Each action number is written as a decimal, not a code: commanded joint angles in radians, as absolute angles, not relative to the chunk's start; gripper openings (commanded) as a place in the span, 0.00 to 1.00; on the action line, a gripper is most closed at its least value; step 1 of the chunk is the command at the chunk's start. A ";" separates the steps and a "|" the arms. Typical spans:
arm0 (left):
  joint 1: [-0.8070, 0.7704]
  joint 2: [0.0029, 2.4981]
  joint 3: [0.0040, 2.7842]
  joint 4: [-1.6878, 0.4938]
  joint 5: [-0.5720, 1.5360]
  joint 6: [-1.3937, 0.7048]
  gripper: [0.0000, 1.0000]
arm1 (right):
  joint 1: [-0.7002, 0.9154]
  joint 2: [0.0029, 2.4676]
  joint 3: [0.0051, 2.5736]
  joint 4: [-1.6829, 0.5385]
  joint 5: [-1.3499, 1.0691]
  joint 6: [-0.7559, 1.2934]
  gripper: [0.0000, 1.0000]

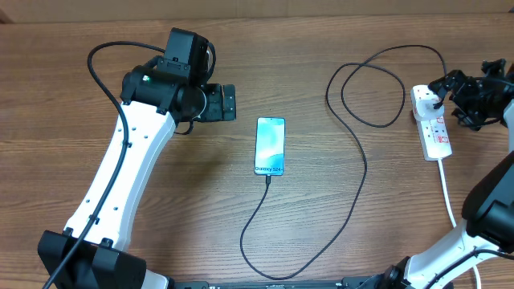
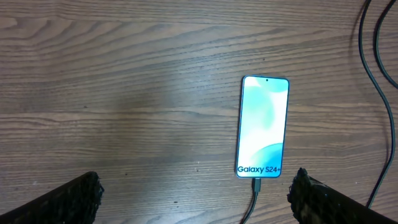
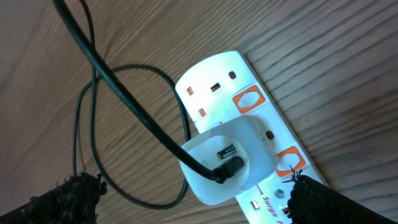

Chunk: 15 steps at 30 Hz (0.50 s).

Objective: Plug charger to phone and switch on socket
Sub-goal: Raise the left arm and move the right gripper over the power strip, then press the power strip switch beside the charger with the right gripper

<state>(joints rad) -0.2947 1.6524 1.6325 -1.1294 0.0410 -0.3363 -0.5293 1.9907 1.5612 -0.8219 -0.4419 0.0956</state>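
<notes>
On the worktop (image 1: 201, 201), right gripper (image 3: 196, 191) hovers over the socket (image 1: 438, 136) at the right edge, jaws spread, empty; left gripper (image 2: 196, 186) hangs by the phone (image 1: 271, 146) mid-worktop, jaws released. Charger (image 3: 137, 102) looks seated both ends — so switching's the step. Next: press that red-edged switch (image 3: 287, 163) squarely.

We view the whole table (image 1: 201, 201) straight down from overhead, with the phone (image 1: 270, 146) near frame centre. The left wrist camera hangs left of the phone, looking down on it at closer range (same orientation as overhead). The right wrist camera sits far right of the phone, very close above the socket (image 3: 214, 102). Overhead shares the phone with the left view, the socket with the right.
</notes>
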 commanded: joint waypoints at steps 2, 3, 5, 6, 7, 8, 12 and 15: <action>-0.302 1.647 1.641 -1.125 0.052 -0.321 0.99 | -0.531 2.034 1.555 -0.812 -0.449 0.077 1.00; -0.302 1.647 1.641 -1.124 0.052 -0.321 1.00 | -0.531 2.034 1.555 -0.808 -0.449 0.077 1.00; -0.302 1.647 1.641 -1.121 0.052 -0.321 1.00 | -0.531 2.034 1.555 -0.801 -0.448 0.077 1.00; -0.302 1.647 1.641 -1.121 0.052 -0.321 1.00 | -0.531 2.034 1.555 -0.799 -0.447 0.077 1.00; -0.302 1.647 1.641 -1.120 0.052 -0.321 1.00 | -0.531 2.035 1.555 -0.799 -0.445 0.076 1.00; -0.302 1.647 1.641 -1.120 0.052 -0.321 1.00 | -0.531 2.035 1.555 -0.799 -0.446 0.076 1.00; -0.302 1.647 1.641 -1.118 0.052 -0.321 1.00 | -0.524 2.041 1.555 -0.797 -0.445 0.076 1.00; -0.302 1.647 1.641 -1.118 0.052 -0.321 1.00 | -0.516 2.057 1.555 -0.805 -0.439 0.077 1.00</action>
<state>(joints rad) -0.2947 1.6524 1.6325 -1.1217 0.0410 -0.3363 -0.5278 2.0361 1.5608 -0.8051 -0.4404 0.0856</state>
